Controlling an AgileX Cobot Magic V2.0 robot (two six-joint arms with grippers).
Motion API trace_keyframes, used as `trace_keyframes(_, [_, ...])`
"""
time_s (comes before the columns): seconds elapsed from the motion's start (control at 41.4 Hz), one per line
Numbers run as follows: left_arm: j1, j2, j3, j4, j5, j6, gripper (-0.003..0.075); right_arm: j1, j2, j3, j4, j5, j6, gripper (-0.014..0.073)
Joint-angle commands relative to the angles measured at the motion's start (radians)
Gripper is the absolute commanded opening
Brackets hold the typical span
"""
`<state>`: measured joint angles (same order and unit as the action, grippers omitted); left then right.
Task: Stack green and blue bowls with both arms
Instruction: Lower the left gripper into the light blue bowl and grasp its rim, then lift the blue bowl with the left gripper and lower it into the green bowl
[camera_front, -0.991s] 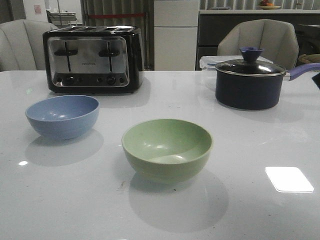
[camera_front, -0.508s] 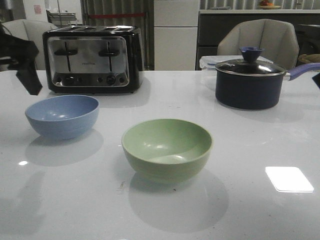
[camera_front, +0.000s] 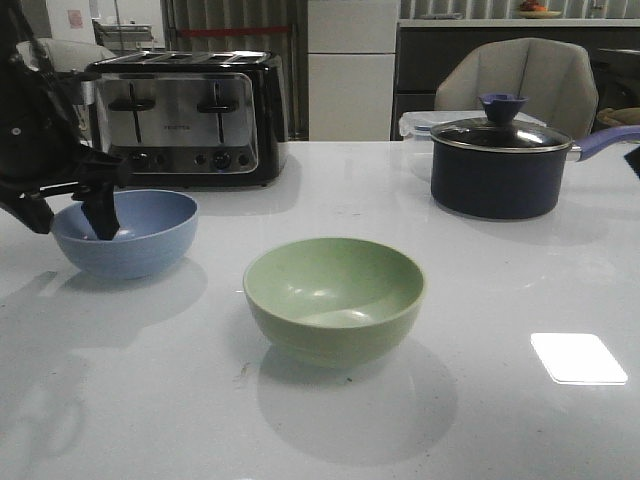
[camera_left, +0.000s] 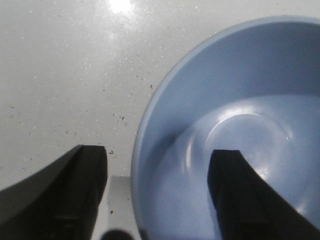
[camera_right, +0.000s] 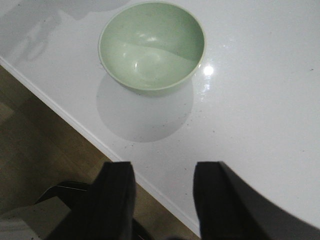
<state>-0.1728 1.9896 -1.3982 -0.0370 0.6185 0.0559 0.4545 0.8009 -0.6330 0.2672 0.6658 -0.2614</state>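
Rim of the blue bowl runs between the two fingers of the left hand: one finger sits inside the bowl, the other outside over the counter. The hand is spread wide and neither finger visibly touches the wall. In the front view this hand straddles the bowl's near-left edge. The right hand is also spread wide, holding nothing; the green bowl stands on the counter well ahead of its fingertips, upright.
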Motion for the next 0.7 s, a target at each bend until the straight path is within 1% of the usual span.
trace_keyframes(0.0, [0.000,-0.051,-0.035,0.002,-0.056,-0.010,0.0388,-0.001,-0.007,-0.027,0.010,-0.052,-0.014,0.0403])
trace_keyframes(0.169, [0.000,-0.051,-0.044,0.002,-0.052,-0.010,0.0221,-0.001,-0.007,-0.027,0.010,-0.052,-0.014,0.0403])
trace_keyframes(0.339, [0.000,-0.055,-0.078,0.002,0.000,-0.010,0.0097,-0.001,-0.007,-0.027,0.010,-0.052,-0.014,0.0403])
trace_keyframes(0.556, [-0.002,-0.107,-0.091,0.000,0.058,-0.008,0.0093,-0.001,-0.007,-0.027,0.010,-0.052,-0.014,0.0403])
trace_keyframes(0.677, [-0.002,-0.166,-0.091,-0.037,0.092,0.014,0.0093,-0.001,-0.007,-0.027,0.010,-0.052,-0.014,0.0403])
